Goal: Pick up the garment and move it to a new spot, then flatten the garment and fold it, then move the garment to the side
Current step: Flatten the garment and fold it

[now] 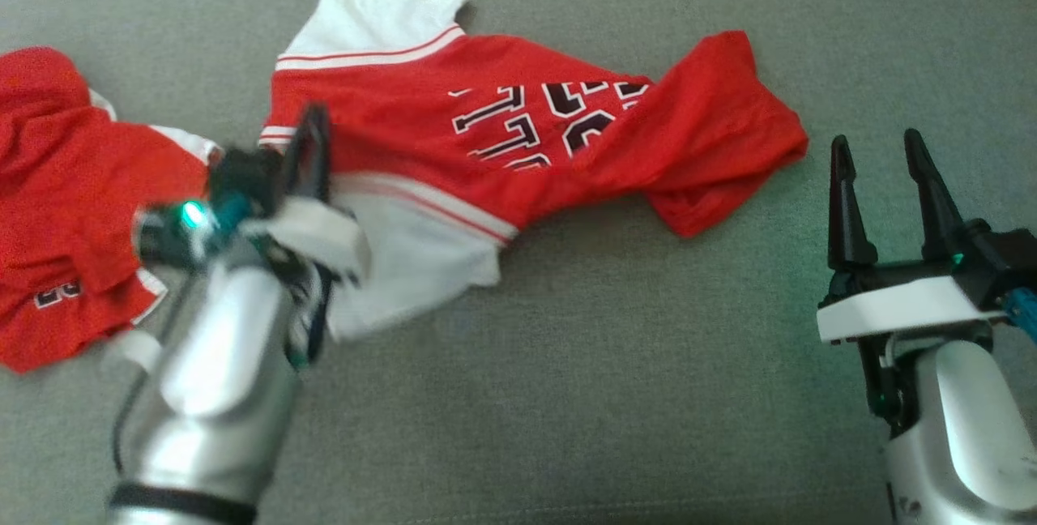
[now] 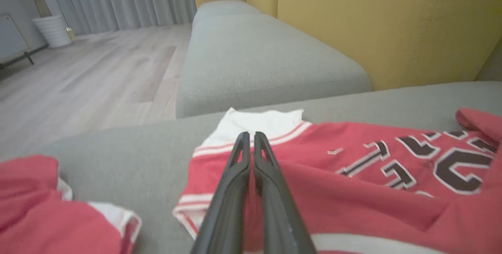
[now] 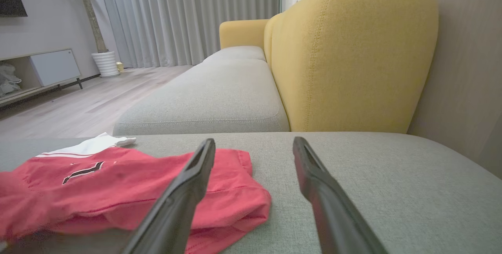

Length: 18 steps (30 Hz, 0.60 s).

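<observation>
1 garment (image 1: 502,144): red jersey with black-and-white lettering and 2 white sleeve panels, lying crumpled and unfolded across the middle of the grey cushion (image 1: 608,363), long axis running left-right

1 second red garment (image 1: 73,209) bunched at the far left on the same cushion, just beside the first, with a strip of cushion between them in the left wrist view

2 grippers. left gripper (image 1: 315,116) is over the garment's left edge, at the striped band between the white panels; fingers pressed together, tips above the cloth, can't tell if any fabric is pinched; blurred in the head view

right gripper (image 1: 875,140) has its fingers spread, nothing between them, near the garment's right red end but clear of it

yellow backrest (image 3: 345,50) behind the cushion
</observation>
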{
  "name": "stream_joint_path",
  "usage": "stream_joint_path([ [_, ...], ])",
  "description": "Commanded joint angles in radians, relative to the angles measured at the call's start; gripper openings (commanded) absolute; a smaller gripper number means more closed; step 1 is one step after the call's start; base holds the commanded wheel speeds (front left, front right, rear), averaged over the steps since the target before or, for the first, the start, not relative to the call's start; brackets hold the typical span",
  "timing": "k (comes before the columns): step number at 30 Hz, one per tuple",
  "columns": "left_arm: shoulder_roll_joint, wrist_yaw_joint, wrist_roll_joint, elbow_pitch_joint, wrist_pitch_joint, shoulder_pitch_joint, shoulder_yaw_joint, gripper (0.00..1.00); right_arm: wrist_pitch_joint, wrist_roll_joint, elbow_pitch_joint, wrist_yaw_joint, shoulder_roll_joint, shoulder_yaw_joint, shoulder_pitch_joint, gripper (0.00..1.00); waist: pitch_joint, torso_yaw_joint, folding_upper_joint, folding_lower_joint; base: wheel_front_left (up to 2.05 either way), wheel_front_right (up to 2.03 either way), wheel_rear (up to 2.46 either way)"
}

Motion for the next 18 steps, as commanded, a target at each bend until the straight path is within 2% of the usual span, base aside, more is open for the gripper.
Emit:
stream_joint_path([
  [1,0.040,-0.001,0.012,-0.024,-0.006,-0.079,0.044,0.00,-0.013,-0.006,-0.027,-0.001,0.005,0.028,-0.036,1.00,0.013,-0.012,0.0000,0.0000,0.00,0.00,0.00],
  [6,0.082,-0.015,0.025,0.081,-0.006,-0.176,0.053,0.00,-0.022,-0.010,-0.013,-0.001,0.012,0.051,-0.064,1.00,0.042,-0.041,0.0000,0.0000,0.00,0.00,0.00],
  [11,0.091,-0.022,0.029,0.197,-0.006,-0.229,0.055,0.00,-0.030,-0.012,0.004,-0.001,0.018,0.063,-0.090,1.00,0.063,-0.054,0.0000,0.0000,0.00,0.00,0.00],
  [12,0.088,-0.024,0.030,0.215,-0.006,-0.234,0.053,0.60,-0.032,-0.013,0.009,-0.001,0.019,0.064,-0.093,1.00,0.065,-0.054,0.0000,0.0000,0.00,0.00,0.00],
  [13,0.084,-0.022,0.028,0.219,-0.006,-0.239,0.057,1.00,-0.033,-0.014,0.013,-0.001,0.020,0.065,-0.096,1.00,0.067,-0.053,0.0000,0.0000,0.00,0.00,0.00],
  [18,0.066,-0.006,0.020,0.148,-0.006,-0.214,0.091,1.00,-0.037,-0.024,0.033,-0.001,0.021,0.048,-0.098,1.00,0.046,-0.017,0.0000,0.0000,0.00,0.00,0.00],
])
